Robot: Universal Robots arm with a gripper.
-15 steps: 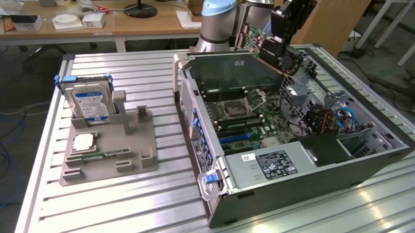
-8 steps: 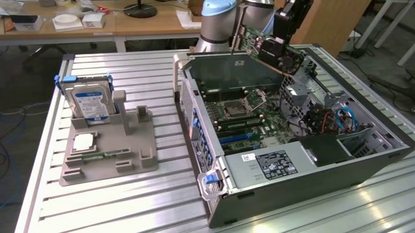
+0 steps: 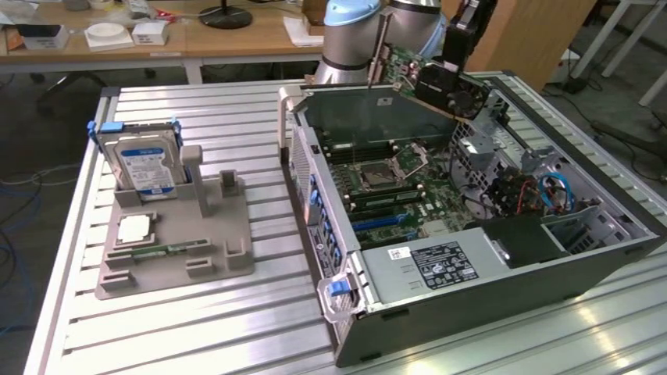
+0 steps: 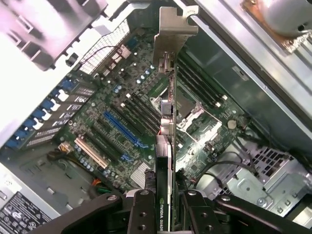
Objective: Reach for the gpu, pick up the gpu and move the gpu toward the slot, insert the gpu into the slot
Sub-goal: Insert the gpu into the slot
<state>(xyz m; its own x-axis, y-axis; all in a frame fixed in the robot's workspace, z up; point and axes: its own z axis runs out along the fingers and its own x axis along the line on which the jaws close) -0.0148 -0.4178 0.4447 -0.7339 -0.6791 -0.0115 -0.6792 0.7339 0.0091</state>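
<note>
The gpu [image 3: 443, 80], a green card with a black fan face and a silver end bracket, hangs tilted above the far rim of the open computer case [image 3: 312, 156]. My gripper [image 3: 461, 43] is shut on the card's upper edge. In the wrist view the gpu [image 4: 165, 146] runs edge-on away from my gripper [image 4: 166, 214], and its bracket [image 4: 173, 29] is at the far end. My fingers [image 4: 141, 212] press on both faces of the card. The slot [image 4: 123, 129], a long blue connector on the green motherboard [image 3: 417, 195], lies below and to one side of the card, well apart from it.
A grey fixture [image 3: 208, 266] on the aluminium table holds a hard drive [image 3: 146, 166], a processor [image 3: 137, 229] and a memory stick [image 3: 167, 251]. Inside the case are the processor socket [image 3: 377, 176], a power supply [image 3: 433, 266], a drive cage and loose cables [image 3: 547, 191].
</note>
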